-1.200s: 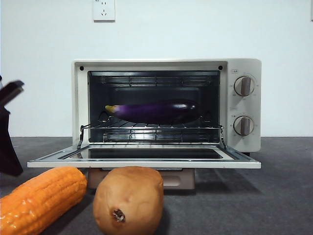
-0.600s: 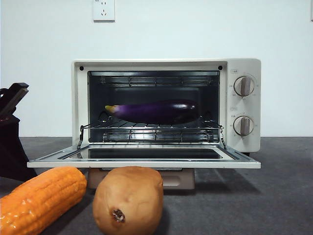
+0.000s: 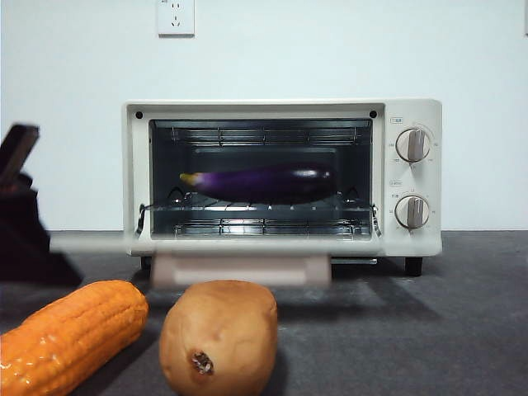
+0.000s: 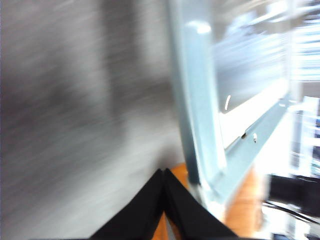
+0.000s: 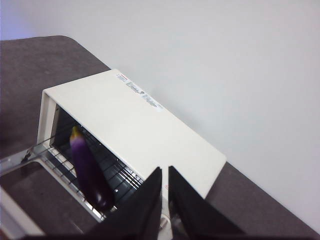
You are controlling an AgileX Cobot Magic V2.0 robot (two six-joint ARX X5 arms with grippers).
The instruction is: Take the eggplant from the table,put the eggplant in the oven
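The dark purple eggplant (image 3: pixel 260 181) lies lengthwise on the wire rack inside the cream oven (image 3: pixel 280 110). From above it shows through the oven's mouth (image 5: pixel 90 170). The oven door (image 3: pixel 99 242) is blurred and slightly raised. My left gripper (image 3: pixel 18 153) is shut at the door's left end, and in its wrist view its tip (image 4: pixel 164 171) sits right against the door's metal edge (image 4: pixel 200 100). My right gripper (image 5: pixel 165 172) hangs high above the oven top (image 5: pixel 135 125), shut and holding nothing.
An orange corn cob (image 3: pixel 70 334) and a brown potato (image 3: pixel 219 334) lie on the dark grey table (image 3: pixel 462 330) in front of the oven. A white wall stands close behind the oven.
The oven door has swung up from flat open to slightly raised. The left arm at the door's left end has shifted with it. The eggplant has stayed on the rack.
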